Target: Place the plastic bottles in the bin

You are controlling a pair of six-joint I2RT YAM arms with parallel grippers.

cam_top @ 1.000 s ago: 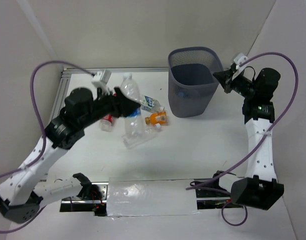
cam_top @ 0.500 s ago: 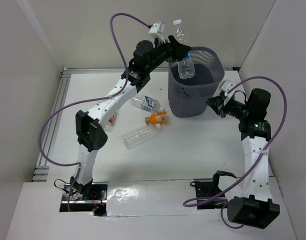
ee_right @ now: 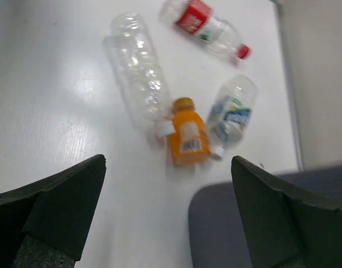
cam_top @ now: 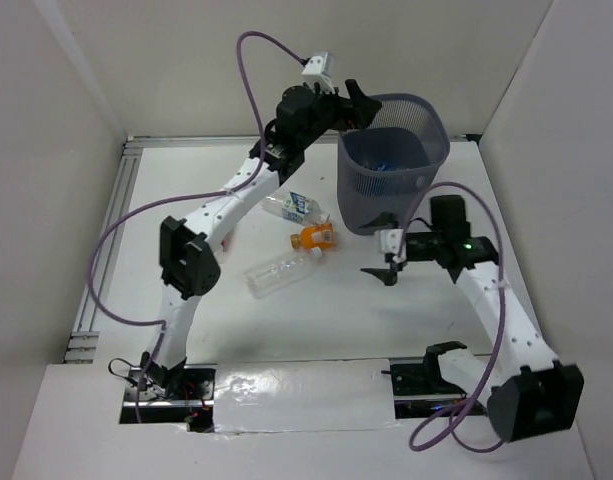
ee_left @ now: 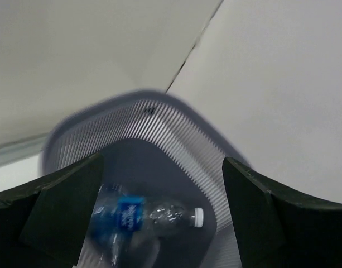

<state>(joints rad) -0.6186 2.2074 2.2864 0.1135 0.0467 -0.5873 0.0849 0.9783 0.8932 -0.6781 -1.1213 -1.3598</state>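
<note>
The bin [cam_top: 410,198] stands at the back of the table, and my left gripper [cam_top: 357,107] hangs open over its left rim. In the left wrist view my left gripper [ee_left: 162,167] looks down into the bin [ee_left: 176,128], where a blue-labelled plastic bottle [ee_left: 131,215] lies loose on the bottom. My right gripper [cam_top: 385,264] is open and empty above the table in front of the bin. On the table lie a blue-labelled bottle [cam_top: 294,207], a stubby orange bottle [cam_top: 314,238] and a clear bottle [cam_top: 281,272]. The right wrist view adds a red-labelled bottle [ee_right: 201,22].
White walls close in the table on the left, back and right. A metal rail [cam_top: 106,235] runs along the left edge. The left arm's elbow [cam_top: 186,262] stands over the table left of the bottles. The bin sits close behind my right gripper [ee_right: 168,167].
My left gripper has opened and the bottle it held over the bin now lies inside. My right arm has swung from beside the bin to in front of it, and its gripper has opened.
</note>
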